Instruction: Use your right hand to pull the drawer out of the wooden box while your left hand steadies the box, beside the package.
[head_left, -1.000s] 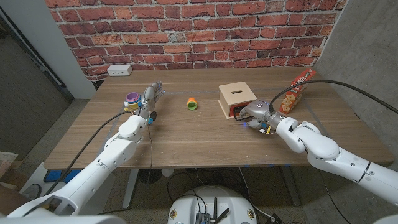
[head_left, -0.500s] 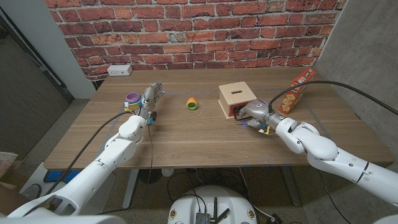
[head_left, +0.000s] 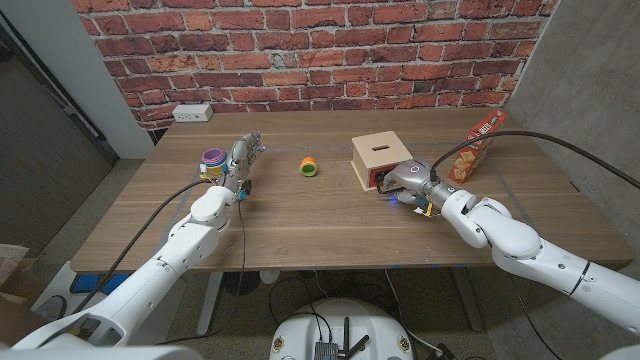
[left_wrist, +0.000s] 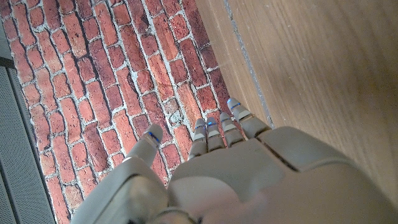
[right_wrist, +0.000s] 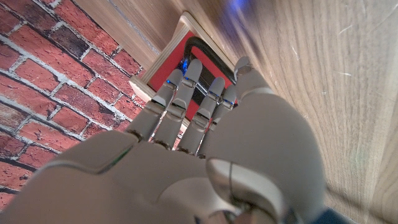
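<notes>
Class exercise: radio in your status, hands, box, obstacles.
Right robot hand fingers at wooden box red drawer front, grip unclear. Left robot hand far off, open. Package alongside.

A red brick wall runs behind the wooden table, with a white power outlet box at its foot on the tabletop. Grey wall panels stand to the right, a dark mesh screen to the left.
</notes>
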